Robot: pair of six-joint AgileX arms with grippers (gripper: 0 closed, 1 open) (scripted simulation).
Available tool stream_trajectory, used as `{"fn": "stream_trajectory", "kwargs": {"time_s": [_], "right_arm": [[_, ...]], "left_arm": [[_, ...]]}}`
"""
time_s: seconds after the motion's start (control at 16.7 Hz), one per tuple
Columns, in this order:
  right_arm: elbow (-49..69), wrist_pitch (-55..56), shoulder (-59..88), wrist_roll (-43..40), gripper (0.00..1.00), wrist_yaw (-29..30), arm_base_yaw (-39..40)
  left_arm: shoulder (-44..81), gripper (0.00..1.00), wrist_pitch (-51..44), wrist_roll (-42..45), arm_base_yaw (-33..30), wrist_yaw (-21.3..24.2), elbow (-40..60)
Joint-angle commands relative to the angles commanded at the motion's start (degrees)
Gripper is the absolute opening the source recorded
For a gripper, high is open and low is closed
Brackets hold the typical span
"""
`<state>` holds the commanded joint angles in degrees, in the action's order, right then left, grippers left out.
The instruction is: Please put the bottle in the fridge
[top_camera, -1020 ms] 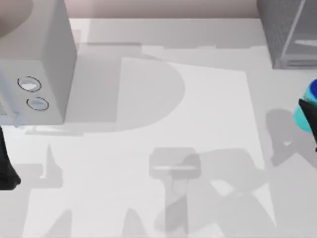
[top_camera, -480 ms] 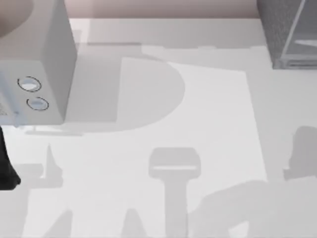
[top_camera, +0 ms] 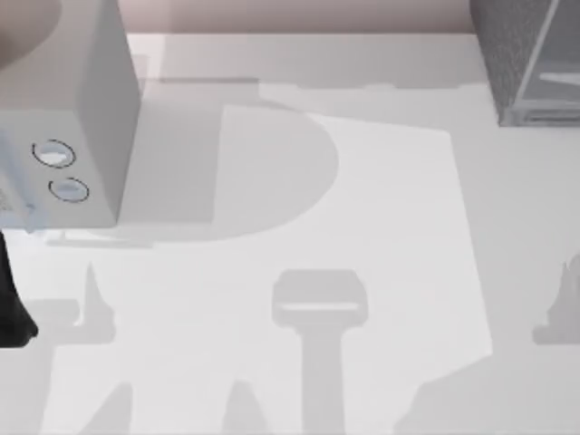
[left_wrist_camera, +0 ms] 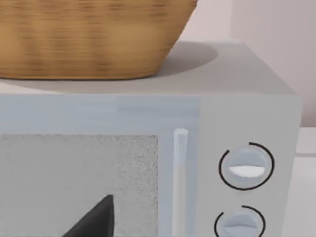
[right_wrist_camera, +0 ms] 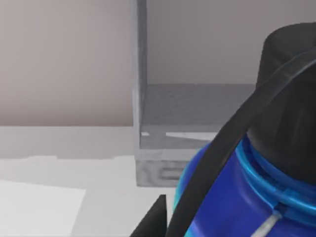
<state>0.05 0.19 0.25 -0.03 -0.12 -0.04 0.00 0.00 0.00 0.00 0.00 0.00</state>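
1. Spreading across the whole top view, the pale table [top_camera: 381, 181] carries soft grey shadows along its near edge.
2. At the far right corner stands the fridge [top_camera: 518, 54], a dark grey speckled box with light frame edges. The right wrist view shows a light frame post and a grey inner floor.
3. At the left side of the table, toward the far edge, sits the microwave [top_camera: 86, 109], a smooth light grey box. Its speckled window and pale upright handle [left_wrist_camera: 180, 182] face the left wrist camera.
4. A woven basket [left_wrist_camera: 89, 39] rests on top of the microwave.
5. The left arm [top_camera: 11, 299] sits at the left edge of the table, just near of the microwave. The left gripper [left_wrist_camera: 94, 219] shows as one dark wedge in front of the microwave window. I cannot tell whether it is open or closed.
6. The bottle [right_wrist_camera: 232, 197] is close under the right wrist camera, with its blue shoulder upward. It is held in front of the fridge and is not yet inside.
7. The right gripper [right_wrist_camera: 155, 219] is closed on the bottle, with a dark tip lying against its side.
8. The bottle's black round cap [right_wrist_camera: 291, 98] points up, and its thin dark strap [right_wrist_camera: 222, 148] curves across the shoulder.
9. Two round dials [left_wrist_camera: 246, 165] sit one above the other on the microwave's front panel, right of the handle.
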Motion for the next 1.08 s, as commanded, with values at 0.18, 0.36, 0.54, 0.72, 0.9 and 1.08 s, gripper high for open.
{"fn": "stream_trajectory", "kwargs": {"time_s": [0.18,0.36,0.54,0.72,0.9,1.08], "right_arm": [[-0.1,-0.2,-0.2,0.0,0.01,0.1,0.0],[0.0,-0.1,0.0,0.1,0.01,0.0,-0.1],[2.5,2.8,3.6,0.2,0.01,-0.8,-0.6],[8.1,9.2,12.6,0.5,0.01,-2.3,-2.1],[15.6,17.8,27.0,0.7,0.01,-4.1,-4.4],[24.1,27.5,46.4,0.9,0.01,-6.1,-7.0]], "left_arm": [[0.0,1.0,0.0,0.0,0.0,0.0,0.0],[0.0,1.0,0.0,0.0,0.0,0.0,0.0],[0.0,1.0,0.0,0.0,0.0,0.0,0.0],[0.0,1.0,0.0,0.0,0.0,0.0,0.0],[0.0,1.0,0.0,0.0,0.0,0.0,0.0],[0.0,1.0,0.0,0.0,0.0,0.0,0.0]]}}
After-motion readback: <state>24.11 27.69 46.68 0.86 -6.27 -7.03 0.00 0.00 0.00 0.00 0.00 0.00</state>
